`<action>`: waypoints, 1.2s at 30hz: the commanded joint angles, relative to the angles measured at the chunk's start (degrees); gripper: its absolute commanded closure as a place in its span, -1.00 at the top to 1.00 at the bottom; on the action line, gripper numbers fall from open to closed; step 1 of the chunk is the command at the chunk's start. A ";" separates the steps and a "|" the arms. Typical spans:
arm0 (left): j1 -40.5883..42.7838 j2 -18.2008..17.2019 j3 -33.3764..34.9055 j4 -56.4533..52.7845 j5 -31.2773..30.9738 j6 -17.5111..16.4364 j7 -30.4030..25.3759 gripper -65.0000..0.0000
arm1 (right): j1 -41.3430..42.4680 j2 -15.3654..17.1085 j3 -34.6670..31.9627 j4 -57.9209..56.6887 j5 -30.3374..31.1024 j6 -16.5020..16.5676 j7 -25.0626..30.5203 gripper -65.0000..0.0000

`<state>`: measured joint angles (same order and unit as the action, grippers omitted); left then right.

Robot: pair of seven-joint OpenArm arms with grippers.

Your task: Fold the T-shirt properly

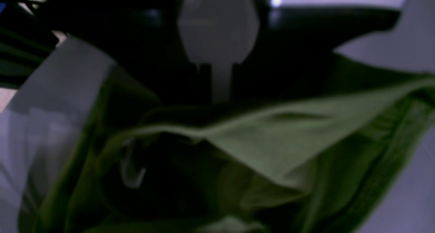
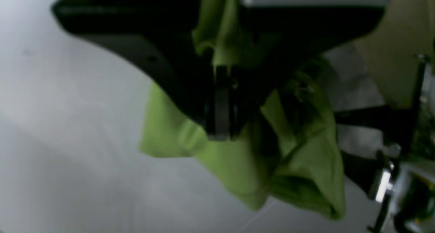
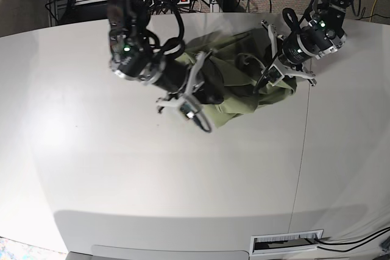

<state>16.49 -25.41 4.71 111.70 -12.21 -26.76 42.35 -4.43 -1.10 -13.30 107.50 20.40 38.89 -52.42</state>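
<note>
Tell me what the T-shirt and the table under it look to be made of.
T-shirt: soft woven or knit fabric, likely cotton, matte olive green; it bunches into loose wrinkles and drapes limply from the right gripper, with a stitched hem visible in the left wrist view.

Table: a smooth, hard, pale grey-white top, perhaps laminate or painted board; it shows a faint sheen and a thin straight seam. The exact material is unclear.

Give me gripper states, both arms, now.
Left gripper: at the T-shirt, grip cannot be told.
Right gripper: closed on the T-shirt, cloth hanging from it.
</note>
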 commanded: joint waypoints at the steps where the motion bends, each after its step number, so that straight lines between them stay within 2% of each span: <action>1: -0.28 -0.46 -0.39 0.90 -0.39 0.20 -1.27 -0.68 | 0.79 -0.15 -1.29 -0.07 0.44 0.24 1.95 -1.00; 9: -0.28 -0.46 -0.39 0.68 1.03 0.20 -1.99 -0.68 | 0.61 -0.15 -12.46 -2.29 1.31 0.15 -2.58 -1.00; 15: -0.28 -0.48 -0.39 0.68 5.75 0.22 -3.76 -0.68 | 0.61 -0.11 -15.93 -2.21 8.17 0.17 -8.31 -1.00; 17: -0.31 -0.46 -0.39 0.70 8.92 0.22 -4.13 -0.68 | 0.61 -0.13 -15.45 -1.81 10.43 0.22 -8.63 -1.00; 19: -0.31 -0.48 -0.39 0.72 14.75 0.37 -5.14 -0.68 | 0.61 -0.13 -14.71 -0.70 11.69 0.22 -8.63 -1.00; 20: -0.33 -0.52 -0.39 0.76 17.55 1.07 -5.53 -0.68 | 0.61 -0.13 -14.19 0.17 11.80 0.22 -8.63 -1.00; 26: -0.28 -3.76 -0.39 3.17 27.28 10.49 -6.16 -0.68 | 0.61 -0.13 -10.12 3.63 12.24 0.22 -8.44 -1.00; 29: -0.28 -6.01 -0.39 4.44 28.11 14.62 -6.16 -0.68 | 0.61 -0.15 -8.55 3.74 15.15 0.26 -10.14 -1.00; 32: -0.15 -6.86 -0.39 4.46 27.82 15.37 -5.77 -0.68 | 0.59 -0.15 -8.39 6.03 15.15 0.33 -16.33 -1.00; 33: -0.11 -7.02 -0.39 4.46 27.36 15.37 -5.77 -0.68 | 0.42 -0.15 -8.39 6.86 15.02 0.31 -18.21 -0.93; 36: -0.13 -7.02 -0.39 4.46 25.16 15.34 -5.38 -0.68 | -2.05 -0.13 -8.39 8.04 13.79 0.28 -19.30 -0.49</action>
<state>16.62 -31.62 4.71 115.20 12.62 -12.21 37.43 -6.70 -0.97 -21.69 114.48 32.95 38.87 -72.44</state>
